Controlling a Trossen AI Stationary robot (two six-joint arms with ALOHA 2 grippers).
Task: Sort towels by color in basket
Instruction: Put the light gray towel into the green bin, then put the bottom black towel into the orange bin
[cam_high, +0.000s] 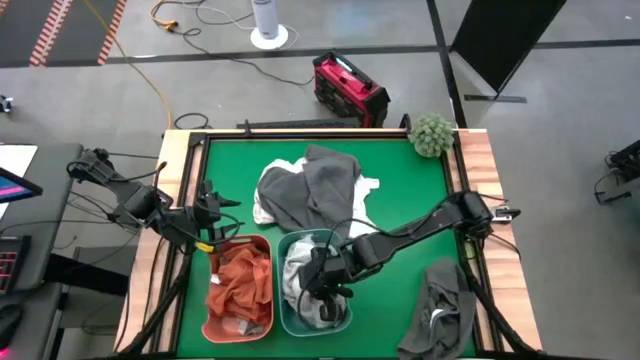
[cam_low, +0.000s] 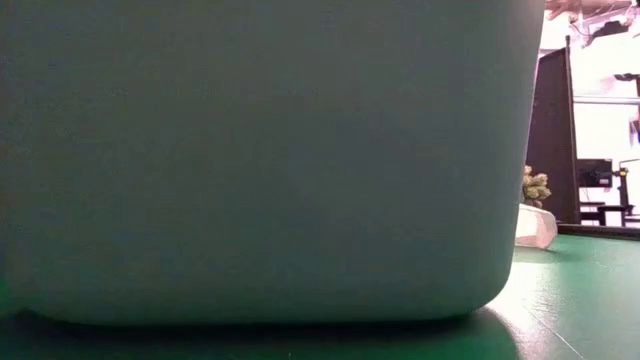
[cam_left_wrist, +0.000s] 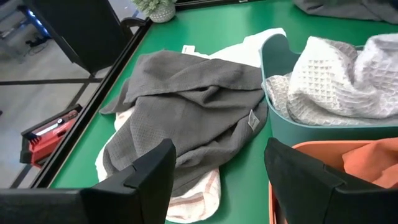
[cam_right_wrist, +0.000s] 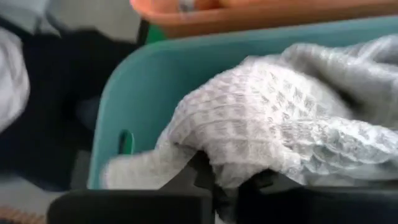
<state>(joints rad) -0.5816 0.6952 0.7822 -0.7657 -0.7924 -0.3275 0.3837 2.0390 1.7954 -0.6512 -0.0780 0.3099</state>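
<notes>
A light grey towel (cam_right_wrist: 280, 124) lies heaped in the teal basket (cam_high: 345, 318), with the right hand (cam_high: 322, 283) down in it, clamped on the cloth. Rust-orange towels (cam_high: 240, 280) fill the orange basket (cam_high: 212, 330) beside it. Dark grey towels (cam_high: 315, 190) lie on the counter (cam_high: 400, 190); the left hand (cam_left_wrist: 217, 180) hovers apart, empty

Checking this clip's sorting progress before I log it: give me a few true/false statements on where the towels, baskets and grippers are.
1. The orange basket holds rust-orange towels. True.
2. The right gripper is over the teal basket. True.
3. The left gripper is shut on a towel. False: it is open and empty, beside the orange basket.
4. All towels are in baskets. False: a dark grey towel lies mid-table, another grey towel at the table's right.
</notes>
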